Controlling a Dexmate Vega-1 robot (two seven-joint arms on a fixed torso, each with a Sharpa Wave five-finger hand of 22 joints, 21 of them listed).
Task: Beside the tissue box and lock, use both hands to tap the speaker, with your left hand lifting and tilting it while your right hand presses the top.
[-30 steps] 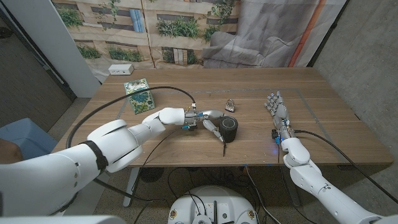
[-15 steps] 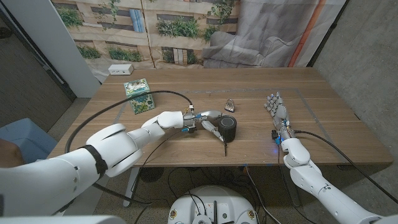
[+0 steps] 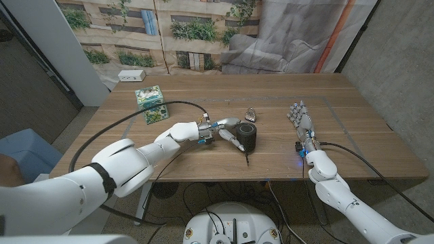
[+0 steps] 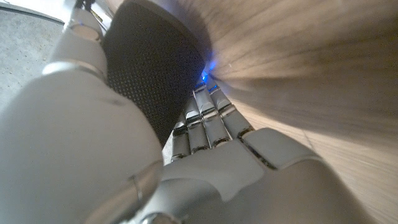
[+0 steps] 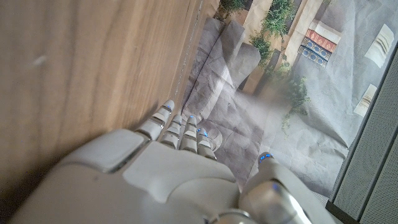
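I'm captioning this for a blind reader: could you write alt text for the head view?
The robot's left hand grips a black cylindrical speaker mid-table, a padlock just behind it. The right hand stands open and apart; a tissue box sits far left.

The left hand is at the left side of the speaker, and its fingers at the mesh can be seen in the head view. In the left wrist view the speaker is cut by the picture's edge and its top is not seen; the wood around it is blurred. The lock, just behind the speaker, is too small to tell its details. The pattern of the tissue box, far left of the speaker, is unclear. The right arm is cut off at the picture's edge.
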